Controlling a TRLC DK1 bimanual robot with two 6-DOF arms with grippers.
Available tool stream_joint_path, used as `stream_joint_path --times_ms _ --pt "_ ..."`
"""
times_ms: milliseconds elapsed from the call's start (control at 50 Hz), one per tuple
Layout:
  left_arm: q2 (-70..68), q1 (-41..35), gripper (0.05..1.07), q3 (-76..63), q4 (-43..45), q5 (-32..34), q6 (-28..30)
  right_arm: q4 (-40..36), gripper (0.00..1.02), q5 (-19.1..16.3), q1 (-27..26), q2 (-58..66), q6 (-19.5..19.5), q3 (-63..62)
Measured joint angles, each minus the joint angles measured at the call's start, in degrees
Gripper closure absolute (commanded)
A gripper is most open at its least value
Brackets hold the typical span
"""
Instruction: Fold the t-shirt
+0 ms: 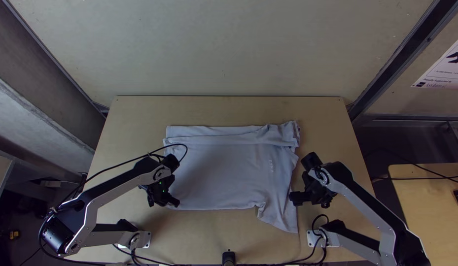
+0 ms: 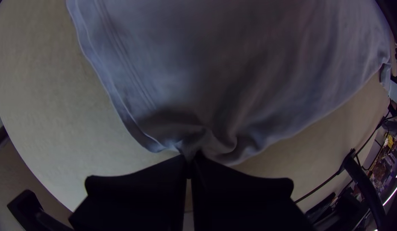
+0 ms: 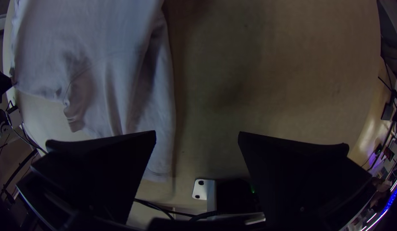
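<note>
a pale lavender-grey cloth t-shirt (image 1: pixel 219 172) lies at the center of the top view on a light wooden table (image 1: pixel 135 113), a long folded band along its upper edge and a wrinkled flap (image 1: pixel 279 212) angling toward the frame's lower right. the left wrist view reveals what the top view cannot: the black left gripper (image 1: pixel 174 201) pinching a puckered corner beside a double-stitched hem (image 2: pixel 130 68). the right wrist view shows the black right gripper (image 1: pixel 310 200), flat fingers (image 3: pixel 108 162) spread wide, near the softly creased flap.
</note>
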Motion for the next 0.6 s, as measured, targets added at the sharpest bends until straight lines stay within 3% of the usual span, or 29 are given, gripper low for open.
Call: stream_joint_path --times_ms 140,440,540,600 --pt "-0.44 0.24 1.05 1.36 -0.22 0.0 -0.15 0.26 0.24 -0.33 0.24 1.27 -0.02 -0.02" --pt "-0.5 0.81 1.05 2.05 -0.66 0.02 -0.17 3.91 0.25 -2.21 0.52 4.72 -0.02 -0.13" --pt "-0.5 0.81 1.05 2.69 -0.63 0.0 -0.15 5.88 0.4 -2.47 0.92 6.56 0.0 -0.33" --pt "-0.5 0.81 1.05 2.86 -0.63 0.0 -0.17 8.48 0.42 -2.67 1.14 7.21 0.61 -0.79"
